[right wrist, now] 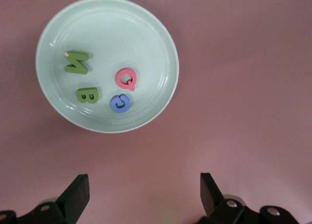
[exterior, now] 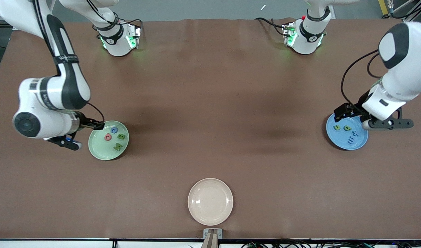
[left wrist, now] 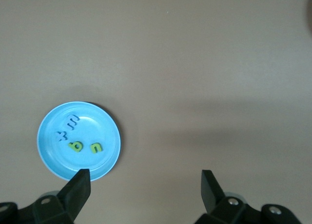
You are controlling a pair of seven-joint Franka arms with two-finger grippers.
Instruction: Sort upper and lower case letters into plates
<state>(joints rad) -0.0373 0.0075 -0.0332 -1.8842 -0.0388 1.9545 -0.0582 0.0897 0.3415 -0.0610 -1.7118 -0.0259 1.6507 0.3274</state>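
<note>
The pale green plate lies toward the right arm's end and holds a green N, a green B, a pinkish-red Q and a blue capital. The bright blue plate lies toward the left arm's end, with two green small letters and two blue ones in it. My right gripper hangs open and empty over bare table beside the green plate. My left gripper is open and empty over the blue plate's edge.
A cream-beige plate with nothing in it sits near the table's front edge, midway between the two arms. Both arm bases stand along the back of the brown table.
</note>
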